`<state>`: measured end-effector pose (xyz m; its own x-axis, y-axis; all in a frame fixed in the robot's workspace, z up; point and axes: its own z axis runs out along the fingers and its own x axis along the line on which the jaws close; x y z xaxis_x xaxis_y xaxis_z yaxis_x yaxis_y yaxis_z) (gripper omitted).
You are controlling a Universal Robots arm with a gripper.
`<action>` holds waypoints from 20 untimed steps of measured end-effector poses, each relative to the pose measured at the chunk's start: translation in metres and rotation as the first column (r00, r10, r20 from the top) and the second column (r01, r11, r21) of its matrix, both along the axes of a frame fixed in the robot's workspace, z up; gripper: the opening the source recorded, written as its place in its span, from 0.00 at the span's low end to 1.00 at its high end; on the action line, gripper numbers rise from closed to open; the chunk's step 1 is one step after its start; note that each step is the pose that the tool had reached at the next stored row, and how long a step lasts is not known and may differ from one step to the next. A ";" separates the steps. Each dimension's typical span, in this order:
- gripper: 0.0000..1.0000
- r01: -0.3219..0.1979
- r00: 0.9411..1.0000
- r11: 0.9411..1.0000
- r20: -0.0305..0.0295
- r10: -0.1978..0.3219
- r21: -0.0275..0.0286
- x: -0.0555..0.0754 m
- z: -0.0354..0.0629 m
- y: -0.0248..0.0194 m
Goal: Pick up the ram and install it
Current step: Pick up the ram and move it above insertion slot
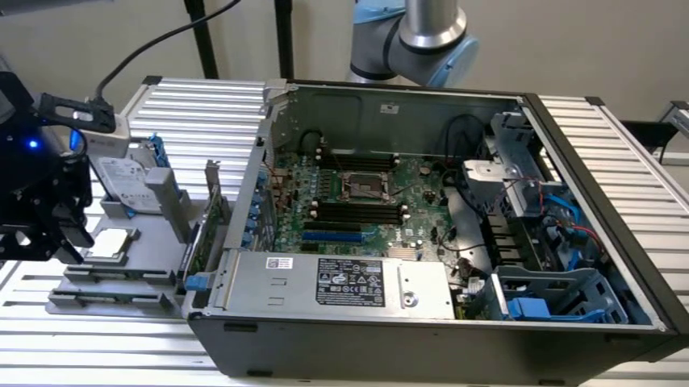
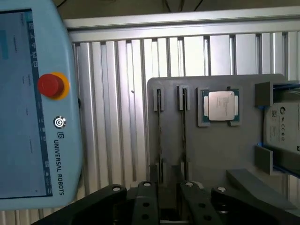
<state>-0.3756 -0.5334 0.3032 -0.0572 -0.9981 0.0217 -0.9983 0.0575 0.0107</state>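
At the exterior view's left: black multi-part robot hand [image 1: 48, 242], over a grey plastic parts tray [image 1: 108, 294] on the ribbed aluminium counter [image 1: 194, 97]. Hangs released, fingers apart, nothing gripped.

In the wrist view, on the tray: two thin dark strips standing on edge in paired slotted clips, side by side. Taken for the ram [image 2: 159, 136], seen edge-on; colour and chips not readable. Lies just ahead of the fingertips, untouched.

Beside the clips: square silver-capped processor chip [image 2: 220, 105] in a recess. Beyond that, a silver hard drive [image 2: 283, 126]. Off the tray: pale blue Universal Robots teach pendant [image 2: 28, 108] with a red stop button [image 2: 50, 85].

At the exterior view's centre: open black computer case [image 1: 431, 339] lying on its side, apart from the hand. Inside: green motherboard [image 1: 420, 181] with long black memory slots [image 1: 356, 214], and a grey power supply box [image 1: 334, 282] along the near edge. Between tray and case: upright green expansion card [image 1: 199, 234] with a metal bracket.
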 end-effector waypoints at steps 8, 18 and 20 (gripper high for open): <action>0.36 -0.014 1.000 1.000 0.001 0.014 0.000 -0.007 -0.0132 -0.0029; 0.36 -0.032 0.999 0.999 0.001 0.032 0.000 -0.007 -0.0314 -0.0029; 0.36 -0.034 0.999 0.999 0.001 0.034 0.000 -0.007 -0.0350 -0.0029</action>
<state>-0.3824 -0.5363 0.2682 -0.0229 -0.9995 0.0217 -0.9997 0.0231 0.0099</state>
